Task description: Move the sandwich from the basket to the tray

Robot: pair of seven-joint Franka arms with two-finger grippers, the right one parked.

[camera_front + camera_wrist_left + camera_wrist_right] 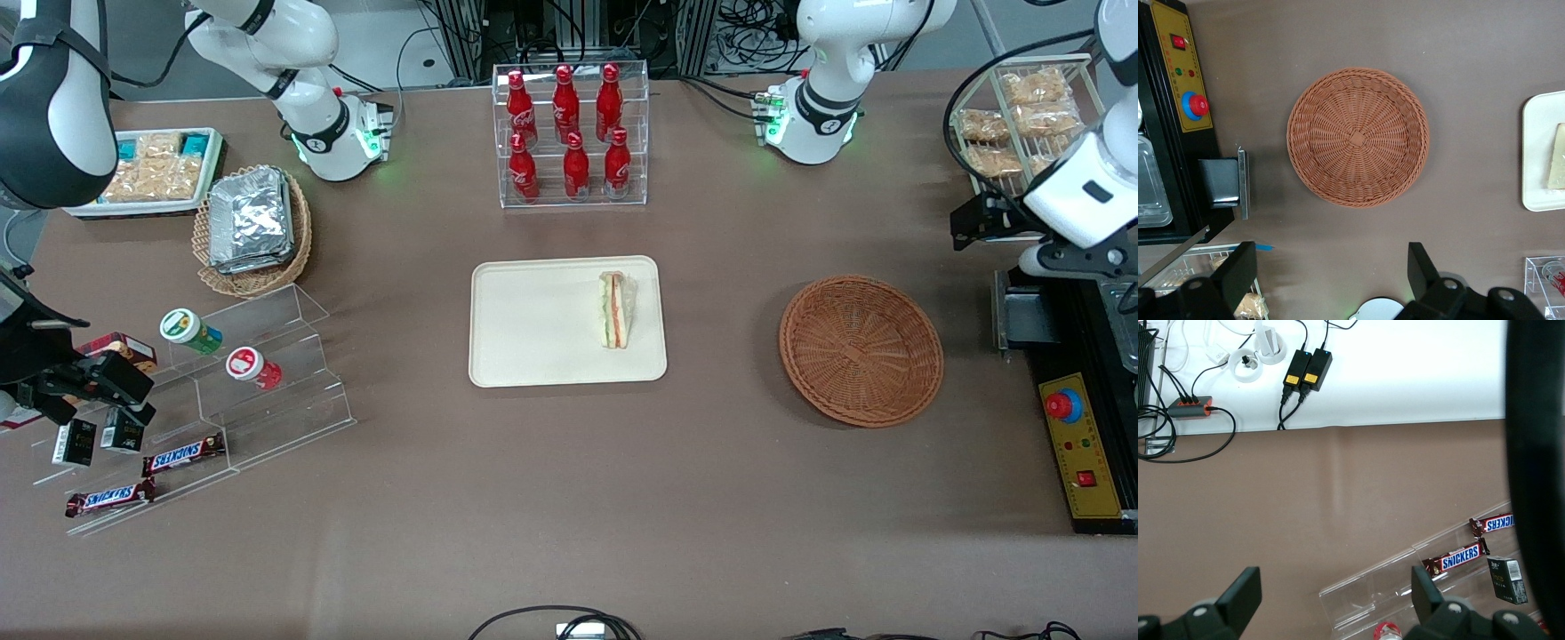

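The sandwich (616, 309), a wrapped white wedge with green and orange-red stripes, lies on the cream tray (533, 320) at the edge nearest the basket. The reddish-brown wicker basket (861, 350) stands empty beside the tray, toward the working arm's end. My gripper (978, 222) hangs high above the table, farther from the front camera than the basket and next to the wire rack. In the left wrist view the gripper (1331, 263) is open with only bare table between its fingers; the empty basket (1358, 137), the tray's edge (1538, 153) and a bit of the sandwich (1557, 165) also show.
A clear rack of red bottles (572, 133) stands farther back than the tray. A wire rack of snack bags (1013, 124) and a black-and-yellow control box (1080, 444) sit at the working arm's end. A tan basket of foil packets (253, 227) and an acrylic shelf (267, 391) lie toward the parked arm.
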